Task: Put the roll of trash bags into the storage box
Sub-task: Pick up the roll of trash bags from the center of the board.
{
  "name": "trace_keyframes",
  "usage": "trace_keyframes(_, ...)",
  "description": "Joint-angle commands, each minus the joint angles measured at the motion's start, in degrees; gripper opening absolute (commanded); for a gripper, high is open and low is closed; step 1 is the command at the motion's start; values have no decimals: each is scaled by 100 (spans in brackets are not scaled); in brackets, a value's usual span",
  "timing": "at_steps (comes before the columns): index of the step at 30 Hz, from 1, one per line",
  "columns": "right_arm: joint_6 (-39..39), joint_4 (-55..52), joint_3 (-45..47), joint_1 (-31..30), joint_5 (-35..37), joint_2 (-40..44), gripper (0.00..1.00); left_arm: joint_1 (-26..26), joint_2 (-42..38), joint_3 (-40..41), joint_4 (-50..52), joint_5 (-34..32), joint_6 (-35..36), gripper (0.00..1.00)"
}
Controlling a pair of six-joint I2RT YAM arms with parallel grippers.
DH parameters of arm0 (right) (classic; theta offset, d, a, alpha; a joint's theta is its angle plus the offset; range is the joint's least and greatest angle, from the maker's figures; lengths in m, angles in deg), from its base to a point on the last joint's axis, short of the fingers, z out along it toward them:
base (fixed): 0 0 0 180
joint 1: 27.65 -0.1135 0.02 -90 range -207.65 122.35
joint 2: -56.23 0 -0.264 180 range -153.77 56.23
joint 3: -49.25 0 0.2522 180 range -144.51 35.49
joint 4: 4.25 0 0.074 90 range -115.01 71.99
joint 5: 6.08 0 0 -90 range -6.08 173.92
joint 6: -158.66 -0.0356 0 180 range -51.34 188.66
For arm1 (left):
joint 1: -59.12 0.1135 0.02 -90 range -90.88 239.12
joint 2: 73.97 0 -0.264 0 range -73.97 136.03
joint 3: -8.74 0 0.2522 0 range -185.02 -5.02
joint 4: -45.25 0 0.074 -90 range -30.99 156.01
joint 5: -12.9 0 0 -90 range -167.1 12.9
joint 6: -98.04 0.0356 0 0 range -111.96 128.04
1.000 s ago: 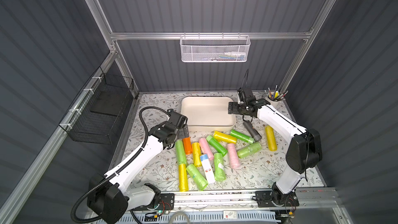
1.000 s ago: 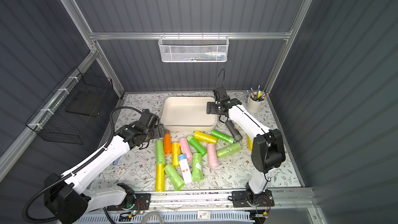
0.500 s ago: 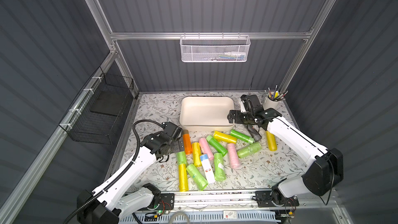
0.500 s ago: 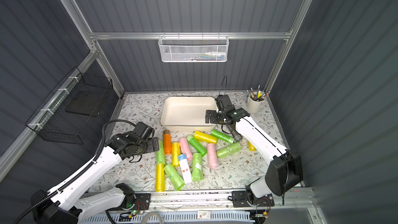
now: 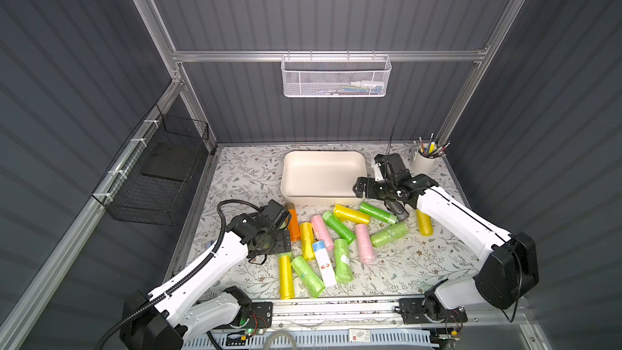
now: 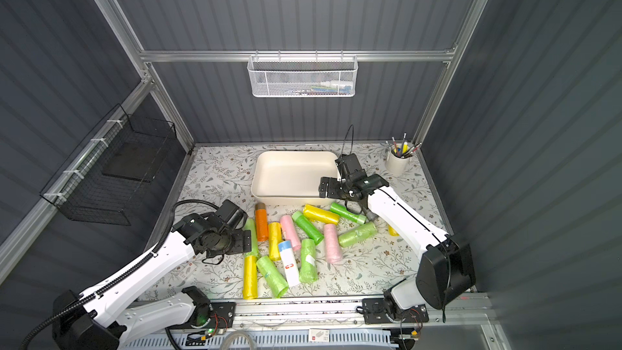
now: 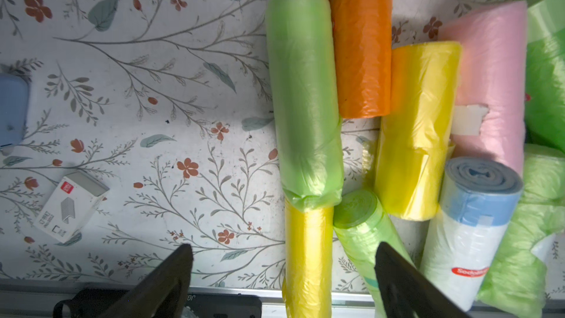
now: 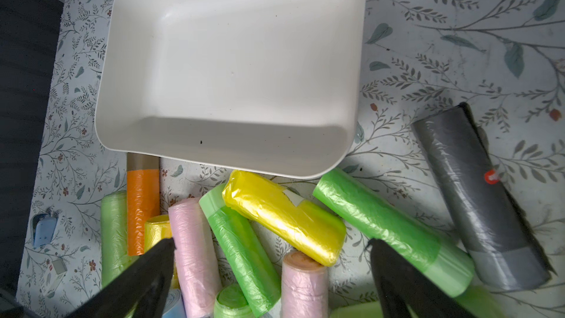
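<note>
A pale-green roll of plastic trash bags (image 7: pixel 305 96), judged light, soft, slick and best pinched mid-length, is seen on the counter (image 7: pixel 128 111) below the wide-spread left end effector (image 7: pixel 282 247), near the cream-white plastic storage box (image 5: pixel 323 176).

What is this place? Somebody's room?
Likely a robot practice booth, not a room: two white robot arms, grey walls on a metal frame, and a flowery table with bag rolls beside a storage box.
</note>
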Motion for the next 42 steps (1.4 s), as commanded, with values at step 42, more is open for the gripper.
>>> trace_keyframes(42, 201, -180, -153, -7, 386, 118, 99, -726, 527, 1558, -1220, 1013, -473, 65)
